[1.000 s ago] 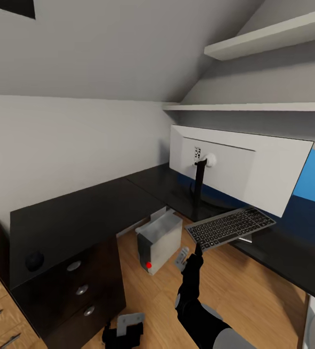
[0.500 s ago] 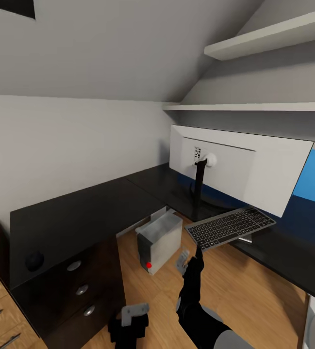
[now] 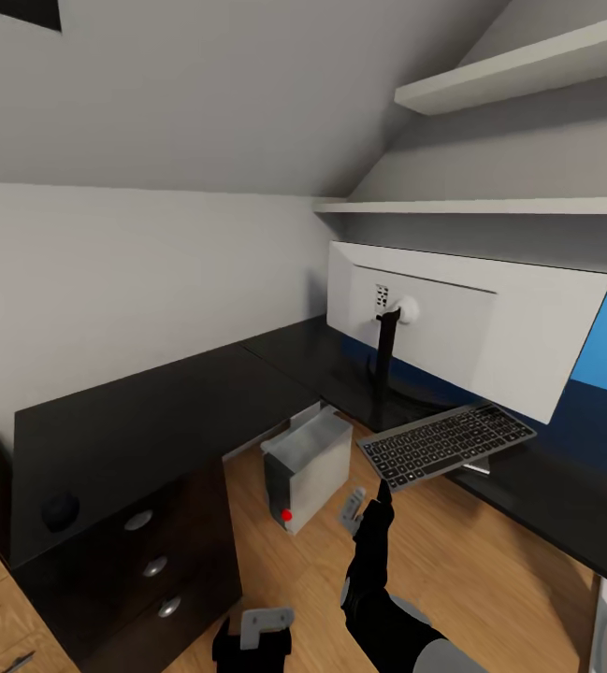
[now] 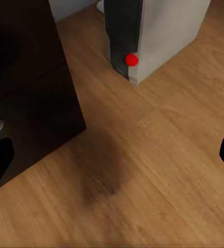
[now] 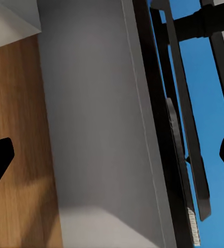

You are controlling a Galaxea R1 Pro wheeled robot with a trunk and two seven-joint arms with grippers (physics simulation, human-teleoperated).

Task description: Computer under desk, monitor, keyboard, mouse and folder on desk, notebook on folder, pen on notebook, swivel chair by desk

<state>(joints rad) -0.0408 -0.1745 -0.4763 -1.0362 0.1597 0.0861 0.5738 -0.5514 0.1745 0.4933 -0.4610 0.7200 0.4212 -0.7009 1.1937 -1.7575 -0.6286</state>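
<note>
Your long black L-shaped desk wraps the corner under the sloped grey walls. The wide flat monitor stands on its right wing, its pale back toward you, on a thin black stem. The slim keyboard with dark keys in a silver-grey frame lies at the front edge of that wing, just in front of the monitor's stem and jutting over the edge. The small black oval mouse sits near the front left corner of the desk, above the black drawer unit with round silver knobs. The boxy light-grey computer tower with a red dot stands on the light wood plank floor in the desk's inner corner, beneath the edge.

Your right gripper reaches up just below the keyboard; its fingers stand wide apart with nothing between them. Your left gripper hangs low over the floor beside the drawer unit, likewise spread and empty.
</note>
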